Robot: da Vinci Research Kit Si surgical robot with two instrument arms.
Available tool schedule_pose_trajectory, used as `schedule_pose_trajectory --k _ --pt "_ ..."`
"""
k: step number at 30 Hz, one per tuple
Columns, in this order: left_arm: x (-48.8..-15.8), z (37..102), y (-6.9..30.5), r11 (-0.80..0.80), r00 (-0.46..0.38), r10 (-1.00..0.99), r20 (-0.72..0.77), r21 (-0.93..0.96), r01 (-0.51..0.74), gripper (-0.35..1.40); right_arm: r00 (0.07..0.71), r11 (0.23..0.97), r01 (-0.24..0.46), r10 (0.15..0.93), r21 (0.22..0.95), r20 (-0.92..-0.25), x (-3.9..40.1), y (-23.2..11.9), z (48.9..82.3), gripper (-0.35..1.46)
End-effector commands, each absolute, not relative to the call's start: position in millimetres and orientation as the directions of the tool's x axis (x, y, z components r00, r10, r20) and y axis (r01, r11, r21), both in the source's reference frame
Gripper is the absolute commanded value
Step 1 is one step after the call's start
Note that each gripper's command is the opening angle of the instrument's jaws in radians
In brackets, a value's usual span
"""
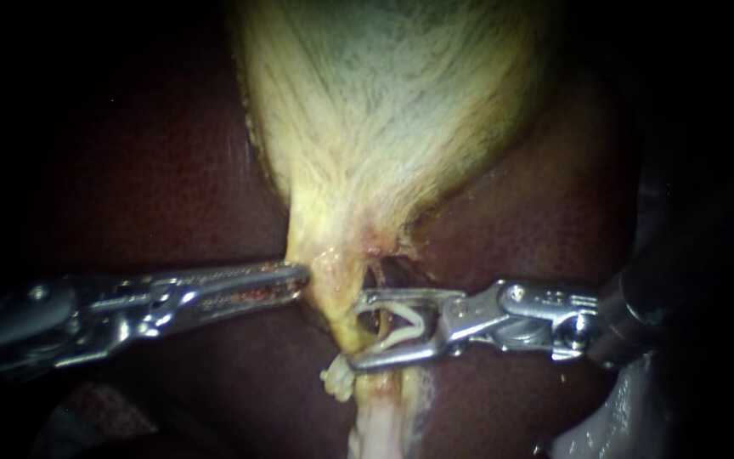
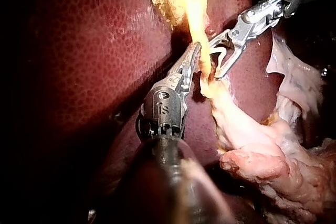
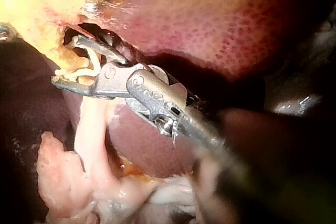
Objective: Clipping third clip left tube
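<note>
The scene is carried by the dark red liver (image 1: 155, 170), whose finely mottled surface fills the endoscope view; the surroundings beyond its edges are lost in darkness, and no desk can be made out.

From the left, the left instrument (image 1: 297, 276) is laid almost level across the liver. Its jaws are seen pressed together on the edge of the narrow neck of the gallbladder (image 1: 384, 102), which is spread pale and yellow-green over the upper middle of the liver.

Below that neck, the tube (image 1: 343, 323) is seen running down as a yellowish strand, with a dark gap behind it, towards the liver's lower edge.

From the right, the right instrument (image 1: 357, 330) is brought in level. Its jaws are held wide apart, with a white clip (image 1: 405, 327) seated between them and touched by both. The tube is crossed by the jaw tips, one above and one below.

In the left wrist view, loose pale pink tissue (image 2: 262, 161) is seen lying on the liver beside the tube.
</note>
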State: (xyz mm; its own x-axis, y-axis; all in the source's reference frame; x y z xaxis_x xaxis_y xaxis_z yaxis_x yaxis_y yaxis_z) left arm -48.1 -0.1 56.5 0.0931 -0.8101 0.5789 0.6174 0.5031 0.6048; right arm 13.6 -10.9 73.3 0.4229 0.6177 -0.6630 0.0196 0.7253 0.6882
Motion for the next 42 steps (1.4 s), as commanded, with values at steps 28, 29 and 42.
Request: schedule_pose_trajectory --k 28,29,42 --pt "-49.3 57.4 0.4 0.498 0.089 -0.814 0.575 0.610 0.617 -0.35 0.428 0.681 0.085 0.634 0.727 -0.644 16.1 -7.5 67.4 0.49" --pt "-49.3 57.4 0.4 0.498 0.089 -0.813 0.575 0.610 0.617 -0.35 0.427 0.681 0.082 0.636 0.727 -0.643 16.1 -7.3 67.3 0.48" --pt "-49.5 57.5 0.4 0.498 0.089 -0.813 0.575 0.609 0.617 -0.35 0.399 0.678 0.046 0.661 0.734 -0.635 15.9 -5.2 65.9 0.39"
